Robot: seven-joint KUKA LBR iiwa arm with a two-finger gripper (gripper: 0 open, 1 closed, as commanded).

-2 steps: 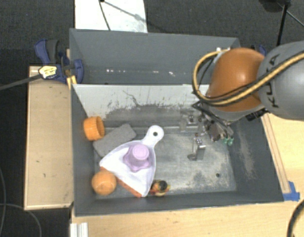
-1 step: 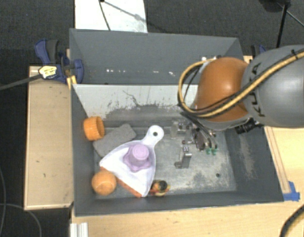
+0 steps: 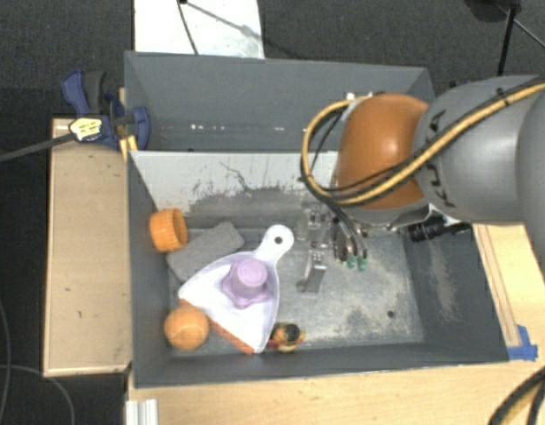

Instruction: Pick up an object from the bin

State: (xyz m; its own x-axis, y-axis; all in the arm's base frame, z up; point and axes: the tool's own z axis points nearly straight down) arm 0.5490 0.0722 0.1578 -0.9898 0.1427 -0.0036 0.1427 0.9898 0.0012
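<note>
— Nearest to the gripper (image 3: 331,271)?
— White scoop (image 3: 259,315). Lies flat on the floor of the bin (image 3: 392,301), left of centre, pan toward the near side. Ends in a round handle tip (image 3: 277,239) aimed at the far right.

— Placed how against the fingers (image 3: 313,268)?
— Sits to their left, just beside them and apart from them, with a strip of bare floor between. Not between them and not touched by them. Handle tip closest, pan farther off to the near left.

— And the fingers themselves?
— Spread apart, pointing down at the grey floor near the bin's middle. Grasping nothing.

— In the pan?
— Purple knob-shaped piece (image 3: 248,280), upright, resting on the white plastic.

— Around the scoop?
— Grey block (image 3: 206,248) touching its far-left edge. Orange cup (image 3: 169,228) beyond that, on its side against the left wall. Orange ball (image 3: 186,328) at the near-left corner, just beside the pan. Small dark-and-yellow piece (image 3: 287,336) at the pan's near-right tip, close to the near wall. Sliver of something orange (image 3: 230,332) peeking out under the pan's near edge; kind impossible to tell.

— Lettering or labels?
— Too small to tell on any piece.

— Farther out?
— Rounded orange cover (image 3: 379,149) above the fingers, looped with black and yellow cables (image 3: 318,162). Thick grey arm (image 3: 494,158) coming in from the right.
</note>
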